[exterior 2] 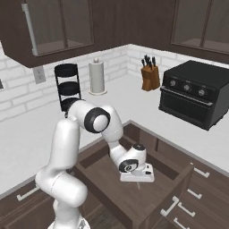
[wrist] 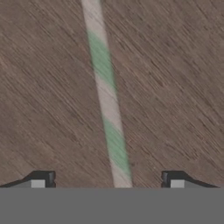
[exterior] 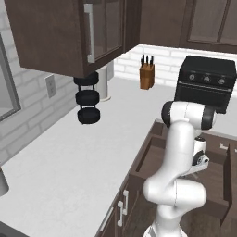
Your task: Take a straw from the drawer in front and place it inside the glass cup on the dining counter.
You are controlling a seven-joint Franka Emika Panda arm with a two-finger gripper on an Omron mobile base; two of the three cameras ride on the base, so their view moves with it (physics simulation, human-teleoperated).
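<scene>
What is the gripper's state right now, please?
Gripper: open, holding nothing; its fingertips stand apart on either side of the straw, which lies on the drawer floor.

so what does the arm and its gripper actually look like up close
The arm is glossy white, built of rounded tubular links with dark grey to black bands at the joints, and no cables show. The wrist ends in a white block-shaped hand. The gripper has two small dark finger tips with pale grey pads.
</scene>
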